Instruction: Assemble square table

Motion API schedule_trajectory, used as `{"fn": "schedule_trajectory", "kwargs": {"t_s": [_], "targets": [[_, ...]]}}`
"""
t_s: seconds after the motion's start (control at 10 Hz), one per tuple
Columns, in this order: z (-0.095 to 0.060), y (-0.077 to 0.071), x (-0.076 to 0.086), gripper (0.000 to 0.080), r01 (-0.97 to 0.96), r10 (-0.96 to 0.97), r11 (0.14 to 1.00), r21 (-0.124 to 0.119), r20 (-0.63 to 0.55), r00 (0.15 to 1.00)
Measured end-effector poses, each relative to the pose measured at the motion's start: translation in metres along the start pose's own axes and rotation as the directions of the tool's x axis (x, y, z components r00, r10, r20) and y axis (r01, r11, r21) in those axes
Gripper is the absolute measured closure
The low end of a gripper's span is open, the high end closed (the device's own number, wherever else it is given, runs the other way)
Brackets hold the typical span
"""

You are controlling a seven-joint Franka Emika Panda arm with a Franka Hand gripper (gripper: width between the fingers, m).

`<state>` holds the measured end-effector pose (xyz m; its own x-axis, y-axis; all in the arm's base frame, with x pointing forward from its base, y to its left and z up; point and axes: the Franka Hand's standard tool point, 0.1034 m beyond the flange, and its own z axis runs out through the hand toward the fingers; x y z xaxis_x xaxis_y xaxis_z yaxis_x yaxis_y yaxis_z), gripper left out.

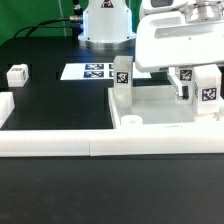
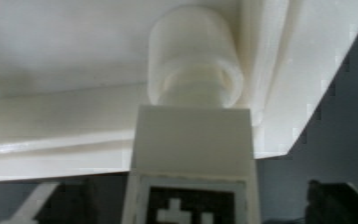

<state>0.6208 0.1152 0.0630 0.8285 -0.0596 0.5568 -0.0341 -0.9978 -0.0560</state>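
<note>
The slab (image 1: 160,108) lay flat on the black table (image 1: 60,100) toward the exterior view's right. One leg (image 1: 122,82) stood upright at the slab's corner on the exterior view's left, and a second leg (image 1: 207,92) stood at its far right side, just beside the gripper (image 1: 186,90). A third leg (image 1: 17,74) sat loose and well apart at the exterior view's left. In the wrist view the second leg (image 2: 194,140) filled the middle, its rounded end against the slab (image 2: 69,100) and its tag (image 2: 190,208) facing the camera. Dark gaps showed on both sides of its square body and we saw no finger pressing on it, but we could not tell for sure whether the jaws were spread or closed on it. We judged the parts to be light, stiff, hard plastic with smooth faces, so likely to slip in a weak pinch but not to dent or bend. We thought a leg was best taken across two opposite flat sides of its square body, low enough to stay clear of the rounded end and squarely enough that it would not twist. The slab looked too broad to span, so we reckoned only its raised rim offered a hold, and pushing it flat seemed safer than lifting. A leg standing unsecured could tip if nudged.
</note>
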Motion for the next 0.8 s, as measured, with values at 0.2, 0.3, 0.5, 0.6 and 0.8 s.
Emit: {"fn": "schedule_trajectory", "kwargs": {"t_s": [0.2,0.3,0.5,0.6,0.8], "targets": [[0.000,0.000,0.000,0.0156,0.000,0.000,1.000,0.000,0.001,1.000],[0.000,0.000,-0.001,0.0156,0.000,0.000,1.000,0.000,0.001,1.000],[0.000,0.000,-0.001,0.0150,0.000,0.000,1.000,-0.001,0.002,1.000],[0.000,0.000,-0.001,0.0150,0.000,0.000,1.000,0.000,0.003,1.000],[-0.024,-0.007,0.018,0.0150,-0.017,0.012,0.999,0.047,0.093,0.996]]}}
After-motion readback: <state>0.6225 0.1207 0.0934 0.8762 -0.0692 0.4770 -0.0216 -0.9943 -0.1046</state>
